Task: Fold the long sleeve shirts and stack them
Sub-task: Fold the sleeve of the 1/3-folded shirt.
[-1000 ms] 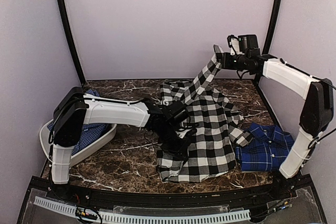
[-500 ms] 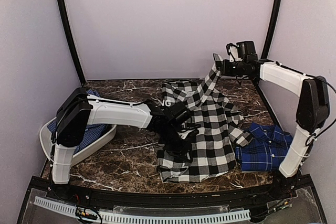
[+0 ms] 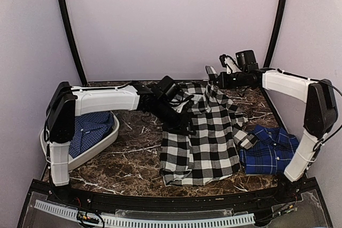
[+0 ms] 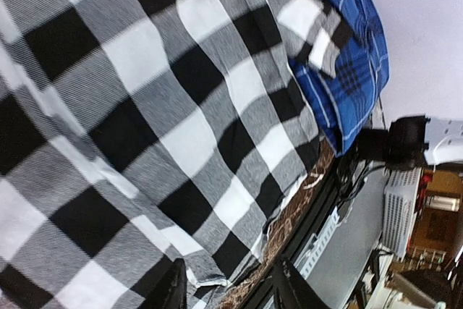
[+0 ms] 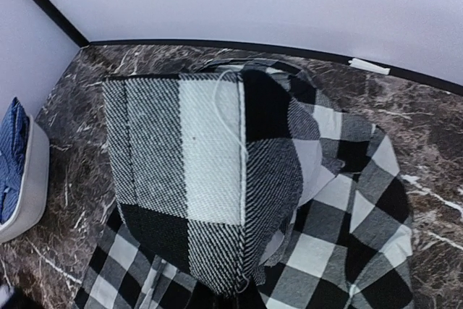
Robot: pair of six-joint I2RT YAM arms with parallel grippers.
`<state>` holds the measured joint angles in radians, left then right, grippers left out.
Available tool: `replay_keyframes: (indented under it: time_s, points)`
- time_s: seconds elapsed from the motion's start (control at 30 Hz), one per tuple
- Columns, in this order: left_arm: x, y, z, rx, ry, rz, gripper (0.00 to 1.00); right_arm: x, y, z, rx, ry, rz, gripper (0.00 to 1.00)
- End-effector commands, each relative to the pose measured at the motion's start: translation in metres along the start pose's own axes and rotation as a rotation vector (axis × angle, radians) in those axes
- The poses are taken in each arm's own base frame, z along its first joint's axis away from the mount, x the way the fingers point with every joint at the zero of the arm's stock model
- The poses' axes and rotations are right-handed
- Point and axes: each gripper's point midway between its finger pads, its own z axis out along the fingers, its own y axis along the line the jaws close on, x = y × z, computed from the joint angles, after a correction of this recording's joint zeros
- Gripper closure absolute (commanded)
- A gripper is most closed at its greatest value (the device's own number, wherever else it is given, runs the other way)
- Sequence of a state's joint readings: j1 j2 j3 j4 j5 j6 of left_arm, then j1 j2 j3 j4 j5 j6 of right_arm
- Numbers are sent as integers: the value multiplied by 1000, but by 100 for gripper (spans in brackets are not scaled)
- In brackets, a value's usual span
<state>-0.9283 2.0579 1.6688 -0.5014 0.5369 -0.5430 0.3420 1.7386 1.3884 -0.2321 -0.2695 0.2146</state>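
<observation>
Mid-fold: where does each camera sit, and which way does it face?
Top: above and behind the bases, looking down across the table to the back wall; left arm and right arm show.
Left wrist: over the checked shirt, facing the blue shirt and the table's near edge; its fingertips show, apart.
Right wrist: raised at the back, looking down past the held sleeve toward the bin; fingers hidden.
Top and left wrist share both shirts.

**No legible text in any view**

No word, label, brand or number can be read. The checked shirt (image 3: 206, 142) shows only black-and-white squares, and the blue plaid shirt (image 3: 270, 150) only its stripes. The equipment (image 4: 401, 211) at the right edge of the left wrist view is too blurred to show any marking.
</observation>
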Motion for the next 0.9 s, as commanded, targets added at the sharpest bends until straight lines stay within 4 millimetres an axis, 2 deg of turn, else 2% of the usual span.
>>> replay_keyframes:
  time_s: [0.0,0.17,0.37,0.6,0.77,0.87]
  points:
    - [-46,23,-50,-29,-194,-100,62,8,48,-10,-142,-5,-71,100]
    - [-69,68,-75,-91,-312,-224,62,49,84,-5,-245,86,-97,100]
    - [-68,99,-83,-126,-355,-291,64,113,119,8,-324,242,-136,100]
    - [-61,114,-88,-146,-369,-315,65,178,149,16,-347,416,-206,100]
    - [-53,119,-88,-158,-362,-318,65,217,156,14,-327,516,-251,100]
    - [-49,119,-86,-150,-358,-318,65,231,155,12,-311,547,-259,100]
